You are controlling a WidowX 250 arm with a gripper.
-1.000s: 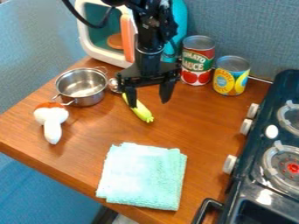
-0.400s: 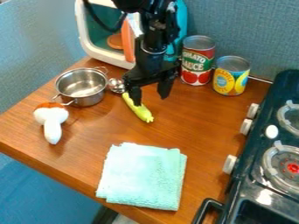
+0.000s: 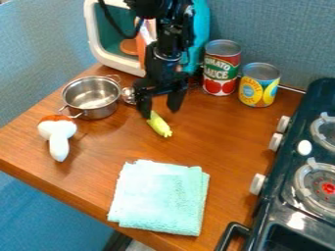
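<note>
The tool (image 3: 160, 113) stands spread wide, gripping nothing visible; one finger hides the upper end of the yellow-green toy (image 3: 161, 127), below it toward six o'clock. Contact is unclear. The pot (image 3: 91, 102) sits at nine o'clock, the cloth (image 3: 159, 198) at six. The stove (image 3: 285, 200), cut off, bounds the bench (image 3: 196, 147) toward four.

"TOMATO SAUCE" was printed on the red-and-green can (image 3: 222, 68), upper right; print on the yellow-labelled can (image 3: 259, 85) beside it was illegible.
</note>
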